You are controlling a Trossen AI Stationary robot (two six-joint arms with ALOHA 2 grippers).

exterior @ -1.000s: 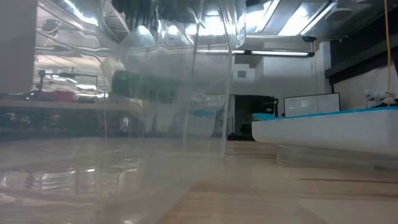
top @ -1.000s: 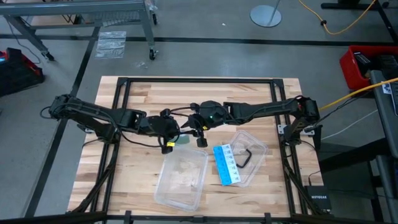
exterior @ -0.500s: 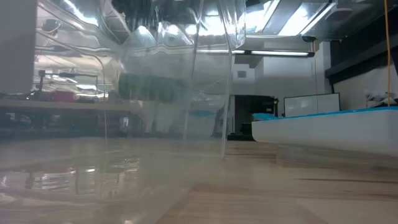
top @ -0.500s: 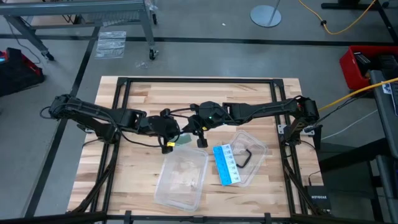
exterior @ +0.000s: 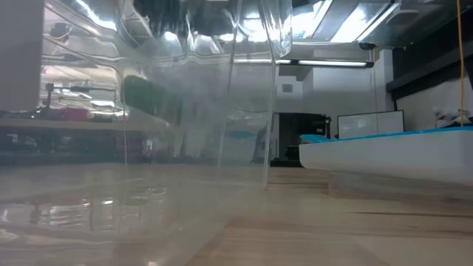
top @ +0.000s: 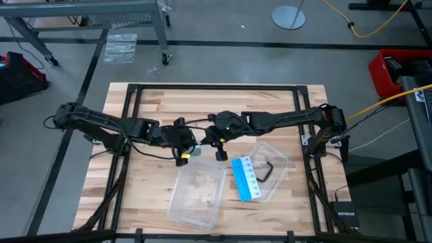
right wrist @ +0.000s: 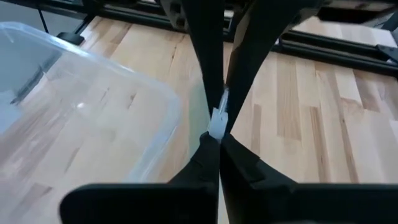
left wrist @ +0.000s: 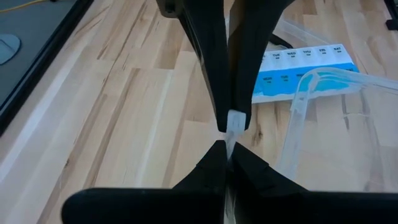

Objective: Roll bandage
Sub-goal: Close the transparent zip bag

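Note:
The dark green bandage (top: pixel 196 151) hangs between my two grippers above the table's middle. In the low view it shows as a green shape (exterior: pixel 148 96) behind a clear wall. It seems to sit in a clear wrapper, of which the wrist views show only a thin pale edge (left wrist: pixel 234 122). My left gripper (top: pixel 188 151) and my right gripper (top: pixel 210 146) meet tip to tip, both shut on that edge. In the left wrist view my left gripper (left wrist: pixel 225 148) faces the right one's fingers (left wrist: pixel 214 74). My left gripper pinches the wrapper's thin clear edge (left wrist: pixel 230 134) between its two fingertips, slanting down from the table's left. The piece is lifted clear of the table. My right gripper pinches the same clear edge (right wrist: pixel 217 124) between its fingertips, slanting down from the table's right, right against the left gripper's fingers (right wrist: pixel 208 56).
A clear plastic container (top: pixel 197 194) lies near the front, just below the grippers. A blue-and-white pill organizer (top: pixel 246 179) leans on a second clear container (top: pixel 273 165) holding a black item. The table's far half (top: pixel 216 101) is bare wood.
In the low view the green bandage has drawn in from a wide band to a narrower shape farther to the picture's left. In the high view it sits slightly closer to my left gripper. Both arms stay where they were.

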